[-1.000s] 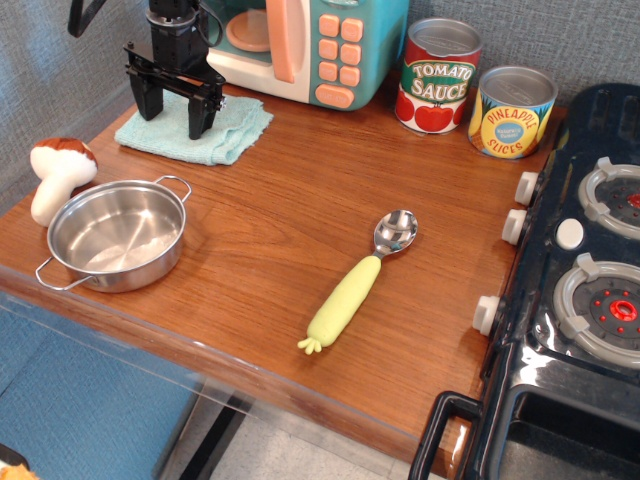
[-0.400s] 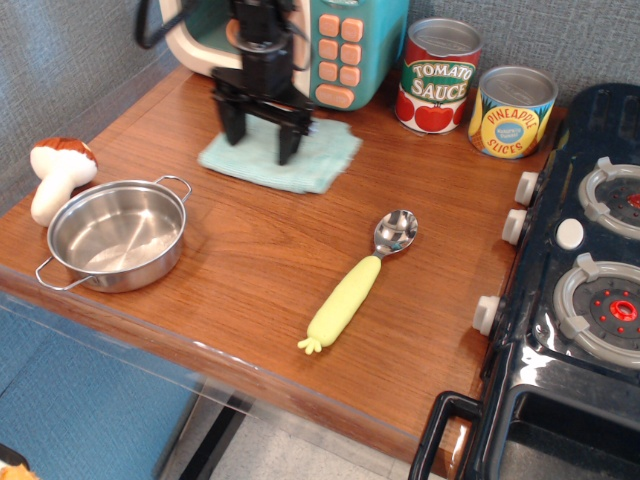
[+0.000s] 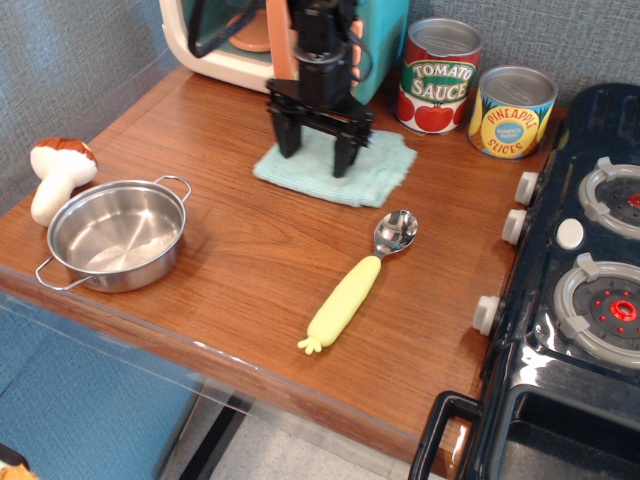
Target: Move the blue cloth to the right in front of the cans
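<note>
The blue cloth (image 3: 378, 172) lies flat on the wooden counter, left of and a little in front of the two cans. The red-and-green Tomato Sauce can (image 3: 440, 75) and the shorter yellow-and-blue Pineapple Slices can (image 3: 511, 112) stand at the back right. My black gripper (image 3: 315, 152) points straight down over the cloth's left half. Its two fingers are spread wide apart, and both tips rest on the cloth. The arm hides the cloth's back left part.
A toy microwave (image 3: 385, 45) stands right behind the gripper. A yellow-handled spoon (image 3: 355, 285) lies just in front of the cloth. A steel pot (image 3: 52, 240) and a toy mushroom (image 3: 58, 175) sit at the left. A toy stove (image 3: 590, 280) borders the counter's right.
My gripper has moved from the back left corner to the right and slightly forward. The cloth has slid along under its fingertips toward the cans. Finger spread looks unchanged.
</note>
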`<state>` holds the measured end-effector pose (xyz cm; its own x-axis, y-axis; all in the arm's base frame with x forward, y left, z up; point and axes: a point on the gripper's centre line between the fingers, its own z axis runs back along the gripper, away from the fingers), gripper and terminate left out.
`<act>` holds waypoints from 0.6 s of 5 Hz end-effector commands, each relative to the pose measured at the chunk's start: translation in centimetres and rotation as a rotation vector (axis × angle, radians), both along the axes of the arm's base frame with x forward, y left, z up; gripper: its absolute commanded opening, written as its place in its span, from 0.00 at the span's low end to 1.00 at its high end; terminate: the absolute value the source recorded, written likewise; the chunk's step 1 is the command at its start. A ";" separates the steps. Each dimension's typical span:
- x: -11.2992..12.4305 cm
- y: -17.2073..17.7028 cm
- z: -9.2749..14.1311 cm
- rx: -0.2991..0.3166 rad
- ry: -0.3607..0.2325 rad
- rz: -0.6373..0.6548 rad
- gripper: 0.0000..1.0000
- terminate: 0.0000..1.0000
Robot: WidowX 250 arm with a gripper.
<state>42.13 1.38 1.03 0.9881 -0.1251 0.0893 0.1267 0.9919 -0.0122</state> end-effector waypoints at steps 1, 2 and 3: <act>-0.7 -2.0 2.4 -0.012 -0.036 -0.025 1.00 0.00; -0.5 -1.3 4.3 -0.008 -0.066 -0.003 1.00 0.00; -0.3 -0.6 7.9 -0.027 -0.138 0.021 1.00 0.00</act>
<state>41.76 -0.37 5.33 0.9836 -0.1083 0.1441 0.1149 0.9927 -0.0379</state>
